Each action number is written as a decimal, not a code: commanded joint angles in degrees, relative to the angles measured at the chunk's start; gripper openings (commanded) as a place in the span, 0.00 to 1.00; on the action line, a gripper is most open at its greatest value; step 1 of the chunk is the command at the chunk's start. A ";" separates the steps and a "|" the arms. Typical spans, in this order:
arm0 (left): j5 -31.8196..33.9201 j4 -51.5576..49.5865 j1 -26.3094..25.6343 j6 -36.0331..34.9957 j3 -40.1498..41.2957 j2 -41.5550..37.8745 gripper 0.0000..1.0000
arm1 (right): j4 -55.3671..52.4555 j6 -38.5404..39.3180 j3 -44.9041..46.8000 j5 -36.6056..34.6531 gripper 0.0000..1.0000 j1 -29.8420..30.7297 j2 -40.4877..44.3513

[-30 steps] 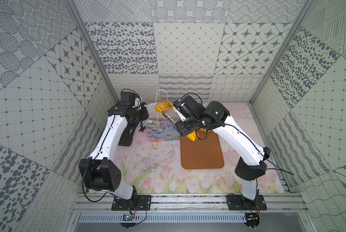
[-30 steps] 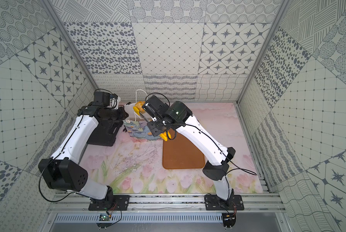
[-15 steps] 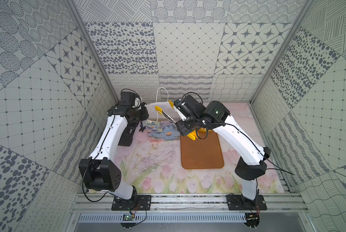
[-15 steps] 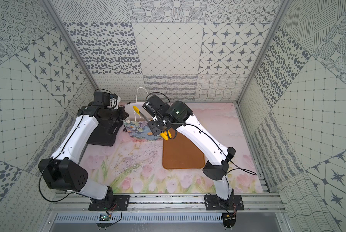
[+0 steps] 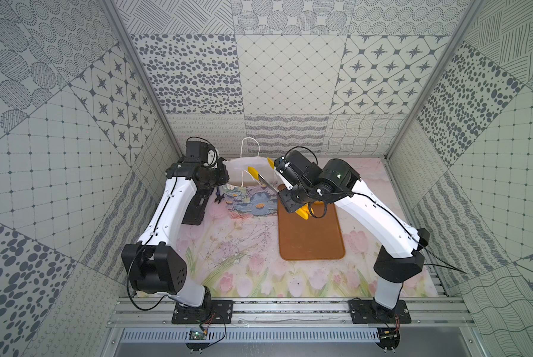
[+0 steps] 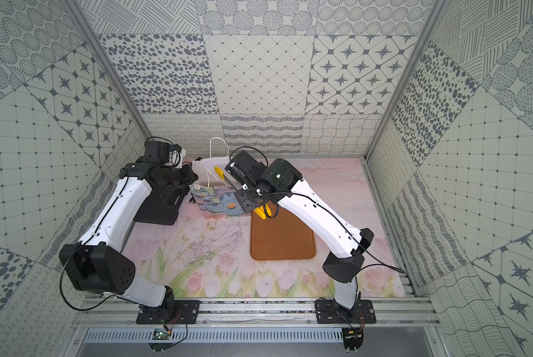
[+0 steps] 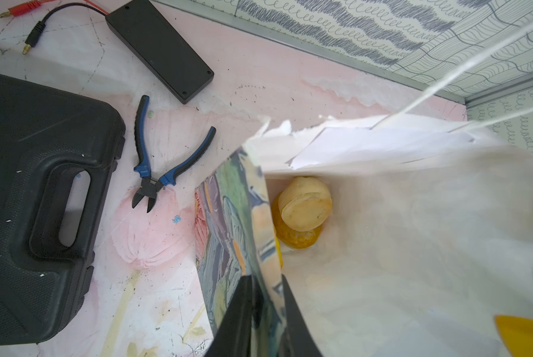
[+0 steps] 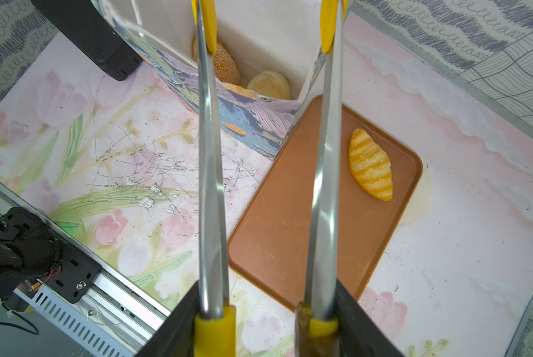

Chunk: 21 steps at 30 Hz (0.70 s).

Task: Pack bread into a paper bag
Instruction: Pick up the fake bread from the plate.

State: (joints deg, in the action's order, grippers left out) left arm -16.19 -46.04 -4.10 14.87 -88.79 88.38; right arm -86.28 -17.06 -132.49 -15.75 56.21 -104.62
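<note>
Top view, L→R. Left-centre of frame: black case point(image 5: 194, 210) flat on the tabletop, w/ blue-handled cutters point(image 7: 160, 167) just beside it and a flat black box point(image 7: 160, 46) near.

L gripper point(image 7: 268, 301) is pinched tight on the left side wall of the paper bag point(image 5: 249, 201), keeping the mouth open. Bag stands upright at frame centre, just above the middle, near the back wall. At its bottom a round bun point(image 7: 305, 207) lies on another golden piece, plus a grainy oval bun point(image 8: 225, 61). Can't count the rest.

Right of bag: R gripper point(image 8: 266, 323) clamps the tongs point(image 8: 211, 185) near their yellow hinge end. Arms are spread wide, nothing btwn the yellow tips, which hang over the bag mouth.

Below-right of bag: brown tray point(image 5: 308, 235), far end just beside the bag's corner. One striped croissant loaf point(image 8: 370, 163) lies on it, alone. Can't pick it out in top views; arm prob. covers it.

Handling, my guess:
- Loaf is light, prob. soft, and ridged so not slippery.
- Tapered ends would squirt out, so take it across the fat middle w/ both tips, gentle squeeze.
- Bag paper is thin, creases and tips easily, hence the L pinch.

Surface: glossy tulip-print tabletop point(image 5: 243, 272), scratched, flat.

Room: tight booth, patterned grey-white walls point(image 5: 290, 77) on three sides, little swing space by the back wall.
</note>
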 commanded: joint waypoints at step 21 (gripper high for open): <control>-0.48 -0.02 -0.05 -0.64 -0.50 -0.52 0.16 | 8.75 -2.71 24.19 -1.59 0.60 -10.08 21.47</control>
State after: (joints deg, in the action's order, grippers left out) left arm -16.16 -46.04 -4.10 14.87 -88.79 88.44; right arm -82.00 -19.09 -109.67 -17.30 47.24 -86.43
